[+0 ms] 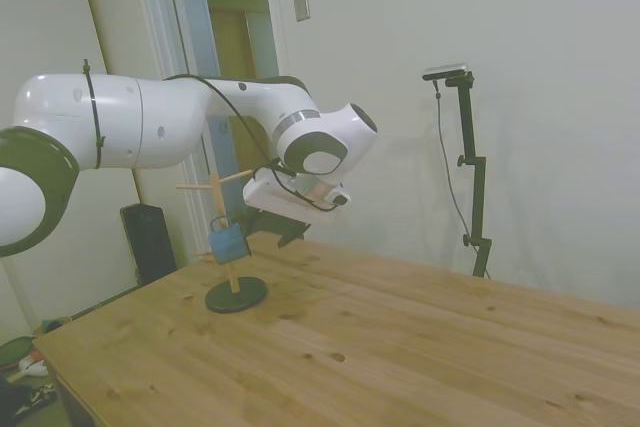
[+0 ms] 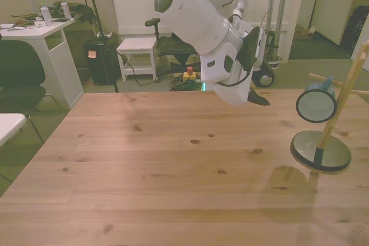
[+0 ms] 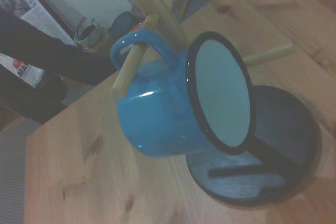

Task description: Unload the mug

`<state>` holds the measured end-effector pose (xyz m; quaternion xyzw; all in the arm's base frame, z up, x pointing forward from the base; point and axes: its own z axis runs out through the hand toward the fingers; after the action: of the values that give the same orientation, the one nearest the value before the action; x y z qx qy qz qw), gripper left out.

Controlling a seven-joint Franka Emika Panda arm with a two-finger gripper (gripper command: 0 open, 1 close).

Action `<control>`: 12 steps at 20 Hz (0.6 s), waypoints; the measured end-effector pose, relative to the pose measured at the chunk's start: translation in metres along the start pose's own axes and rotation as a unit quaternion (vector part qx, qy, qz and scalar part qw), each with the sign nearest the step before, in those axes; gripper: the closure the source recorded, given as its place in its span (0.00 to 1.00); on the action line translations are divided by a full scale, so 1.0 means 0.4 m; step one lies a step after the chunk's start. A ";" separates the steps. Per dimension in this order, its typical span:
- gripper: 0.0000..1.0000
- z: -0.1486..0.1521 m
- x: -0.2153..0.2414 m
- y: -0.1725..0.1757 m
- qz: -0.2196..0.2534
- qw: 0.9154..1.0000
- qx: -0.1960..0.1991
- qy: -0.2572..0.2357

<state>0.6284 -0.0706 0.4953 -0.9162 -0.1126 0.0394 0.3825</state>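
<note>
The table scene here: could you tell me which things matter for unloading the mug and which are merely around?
For the job:
- mug, hanging by its handle on a peg
- peg stand
- gripper, short of the mug

Just around:
- white stool
- white desk
- office chair

One mug (image 3: 168, 114) hangs on one wooden peg stand (image 2: 333, 120) near the table's (image 2: 173, 188) edge at the front view's right. One robot arm (image 1: 180, 127) reaches over that table. One chair (image 2: 20, 73) and one stool (image 2: 137, 47) sit beyond the far edge.
</note>
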 end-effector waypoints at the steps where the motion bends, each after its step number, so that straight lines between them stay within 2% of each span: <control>1: 0.00 -0.005 0.008 -0.002 -0.008 1.000 -0.001 0.001; 5: 0.00 0.009 0.046 0.006 -0.040 0.999 0.007 -0.007; 12: 0.00 0.094 0.126 -0.011 -0.077 0.996 0.037 -0.027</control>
<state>0.6707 -0.0295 0.4726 -0.8889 -0.1912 0.0387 0.4146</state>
